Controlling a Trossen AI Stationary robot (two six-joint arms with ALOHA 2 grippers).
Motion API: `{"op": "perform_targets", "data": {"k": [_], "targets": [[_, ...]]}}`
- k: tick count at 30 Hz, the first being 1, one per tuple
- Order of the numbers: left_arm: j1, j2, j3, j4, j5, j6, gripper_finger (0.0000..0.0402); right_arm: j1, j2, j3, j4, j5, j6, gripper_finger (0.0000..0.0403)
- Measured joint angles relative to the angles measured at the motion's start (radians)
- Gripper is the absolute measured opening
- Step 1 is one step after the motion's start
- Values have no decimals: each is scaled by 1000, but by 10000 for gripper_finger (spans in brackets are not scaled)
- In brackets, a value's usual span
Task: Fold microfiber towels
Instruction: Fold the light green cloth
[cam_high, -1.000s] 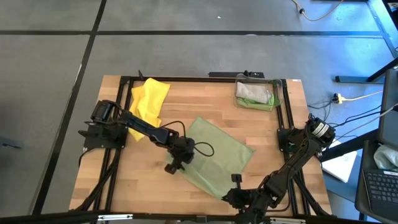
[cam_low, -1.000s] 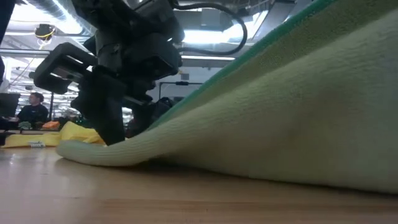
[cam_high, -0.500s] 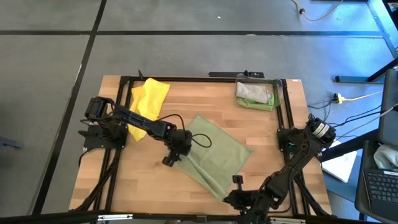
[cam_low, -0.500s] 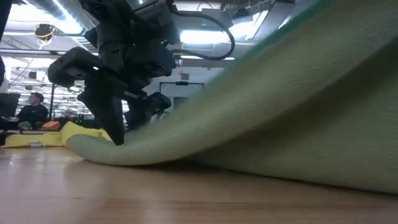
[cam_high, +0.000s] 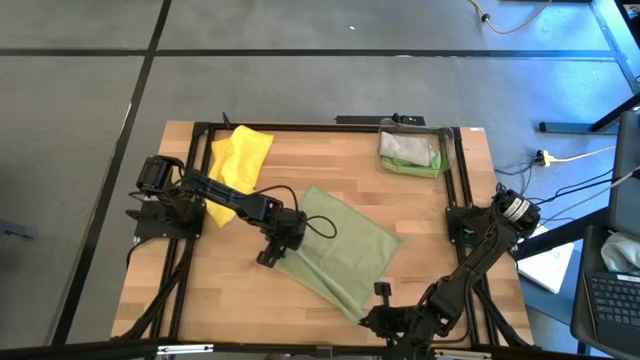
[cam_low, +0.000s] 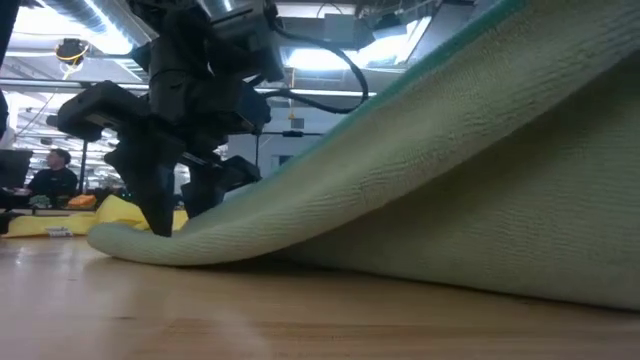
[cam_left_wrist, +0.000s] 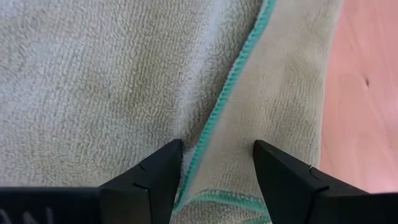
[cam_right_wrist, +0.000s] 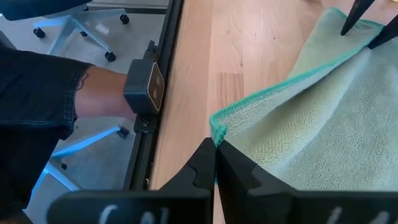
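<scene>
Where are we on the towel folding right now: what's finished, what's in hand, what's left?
Done: nothing looks neatly folded. The yellow towel lies crumpled at the table's far left; two more sit in the clear bin.
In hand: the pale olive-green towel, partly doubled over. The right pincer is shut on its near corner; the left pincer stands open over its left edge.
Left: finishing this fold, then the others.

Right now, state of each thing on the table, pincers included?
pale olive-green towel: partly folded, one corner lifted off the table.
yellow towel: crumpled, unfolded, at the far left.
clear bin: far right corner, holds folded cloths.
left pincer: open, fingers straddling the olive towel's teal hem.
right pincer: shut on the olive towel's corner at the near edge.
</scene>
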Motion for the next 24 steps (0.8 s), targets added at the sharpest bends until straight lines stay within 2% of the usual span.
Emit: {"op": "perform_targets", "data": {"k": [8, 24], "targets": [[0, -2, 2, -52, -44, -9, 195, -1, 0, 0, 0, 1, 0, 11], [-3, -16, 1, -70, -56, -12, 195, -16, 0, 0, -5, 37, -5, 11]]}}
